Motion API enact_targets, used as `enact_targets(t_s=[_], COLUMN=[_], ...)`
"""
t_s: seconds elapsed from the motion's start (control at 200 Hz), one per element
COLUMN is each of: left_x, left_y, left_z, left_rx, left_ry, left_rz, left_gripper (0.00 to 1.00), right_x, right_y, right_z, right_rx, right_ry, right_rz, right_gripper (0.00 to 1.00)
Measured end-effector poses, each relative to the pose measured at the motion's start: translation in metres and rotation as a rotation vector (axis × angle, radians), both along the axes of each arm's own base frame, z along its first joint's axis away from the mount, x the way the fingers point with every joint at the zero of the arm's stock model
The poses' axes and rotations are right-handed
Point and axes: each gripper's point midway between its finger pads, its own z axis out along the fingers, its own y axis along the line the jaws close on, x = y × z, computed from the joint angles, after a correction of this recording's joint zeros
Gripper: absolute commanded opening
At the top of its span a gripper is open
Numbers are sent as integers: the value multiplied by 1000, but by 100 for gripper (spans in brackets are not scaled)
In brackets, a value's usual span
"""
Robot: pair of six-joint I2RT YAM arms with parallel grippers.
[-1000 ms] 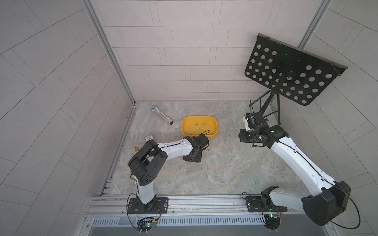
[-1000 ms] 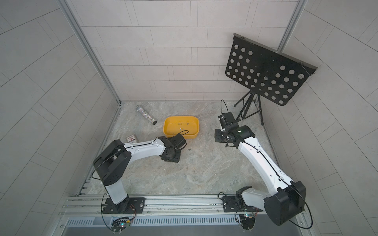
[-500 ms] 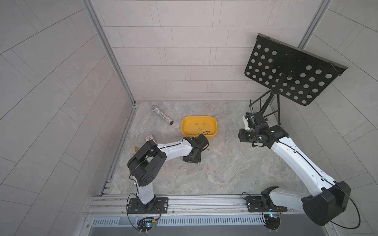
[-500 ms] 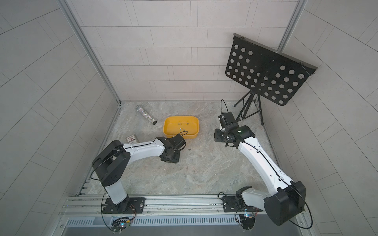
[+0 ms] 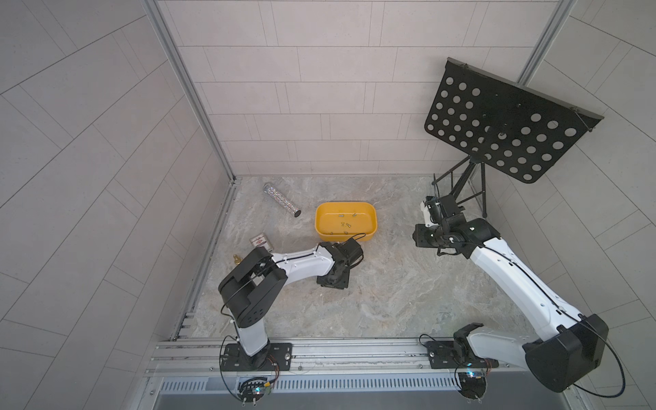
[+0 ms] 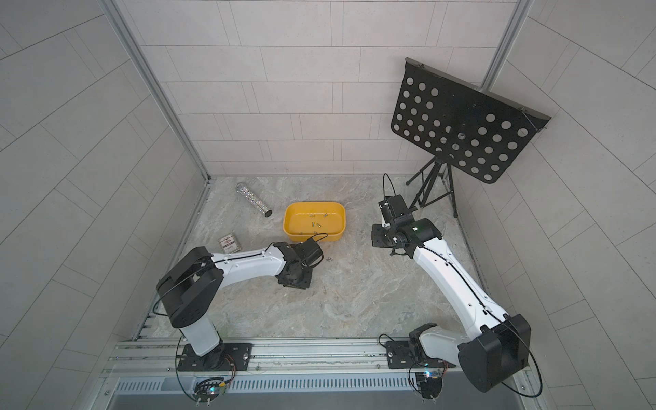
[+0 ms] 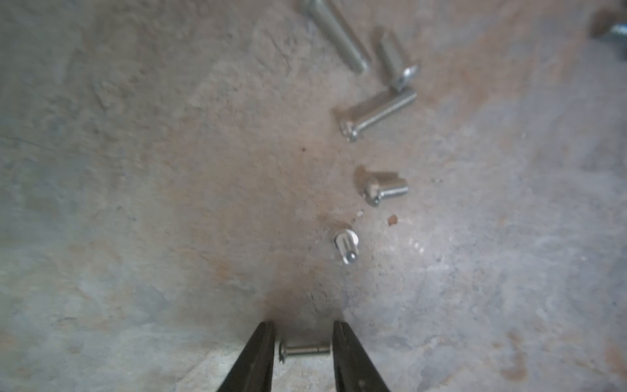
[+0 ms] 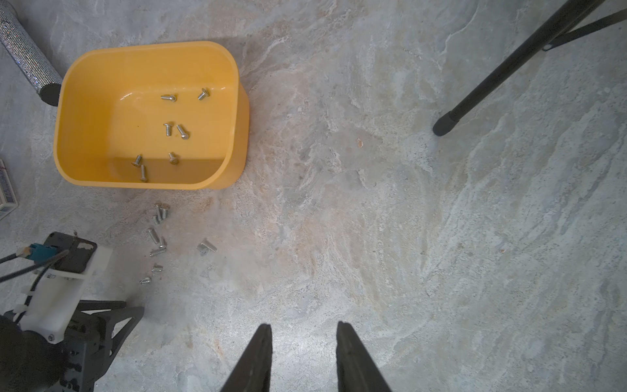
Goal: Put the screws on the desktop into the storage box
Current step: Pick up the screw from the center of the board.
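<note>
Screws (image 8: pixel 152 235): seven in yellow box (image 8: pixel 88 112), about ten loose on worktop (image 8: pixel 407 237); left fingers (image 7: pixel 261 359) straddle one screw (image 7: pixel 305 349), grip unclear; right fingers (image 8: pixel 258 359) apart, empty.

Bright metal screws (image 7: pixel 378 112) on matt, stone-veined desktop (image 7: pixel 135 169); storage box (image 8: pixel 88 112) is glossy plastic (smooth walls).

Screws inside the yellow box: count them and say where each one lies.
7 screws, all on the storage box floor: two toward its far wall, two mid-floor, three by its near wall. None seems hidden in the right wrist view.
</note>
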Motion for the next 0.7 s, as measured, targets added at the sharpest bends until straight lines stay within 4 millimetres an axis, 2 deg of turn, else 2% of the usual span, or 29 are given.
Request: enact_targets(t_s=[0.31, 0.7], left_x=[-12, -29], left_y=[-2, -14], left_z=[0, -1], left_rx=[-3, -8], left_ry=[9, 16], left_rz=[0, -30], left_gripper=[35, 29], right_x=[-1, -2], right_y=[0, 0], right_z=[-3, -4], right_rx=[-2, -1], right_ry=[7, 9], right_rz=[0, -2], right_gripper=[37, 37])
